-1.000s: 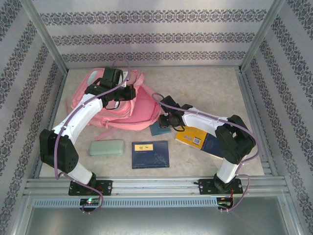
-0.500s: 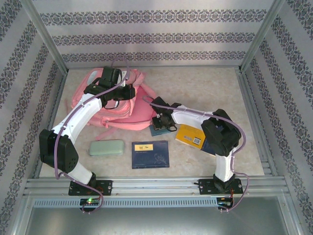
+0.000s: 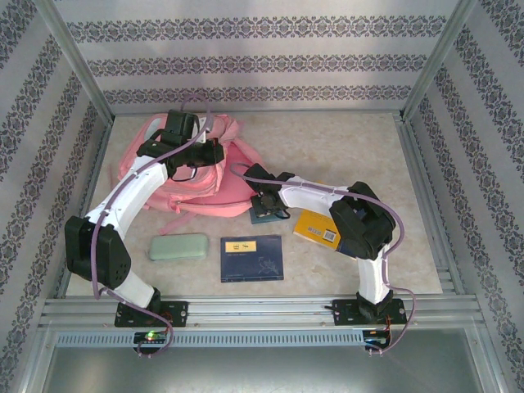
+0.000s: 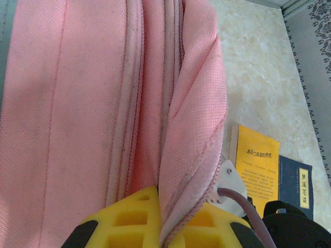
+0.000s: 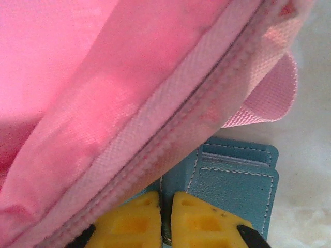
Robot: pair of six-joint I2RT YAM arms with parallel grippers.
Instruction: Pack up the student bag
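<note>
Both grippers closed at the pink bag

The bag (image 3: 237, 184) lies at the table's (image 3: 344, 147) rear left. The left gripper (image 4: 168, 206) is clamped on a fold of its fabric. The right gripper (image 5: 166, 199), jaws together, sits by the bag's edge against a teal wallet (image 5: 235, 181); whether it grips anything is unclear.

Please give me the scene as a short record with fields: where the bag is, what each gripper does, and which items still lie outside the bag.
bag: pink backpack, lying at the far left of the table
left gripper: shut on a fold of the backpack's fabric
right gripper: shut on the edge of the teal wallet
wallet: on the table, partly hidden by the backpack's near edge
other items outside the bag: green case, blue book, yellow book
</note>
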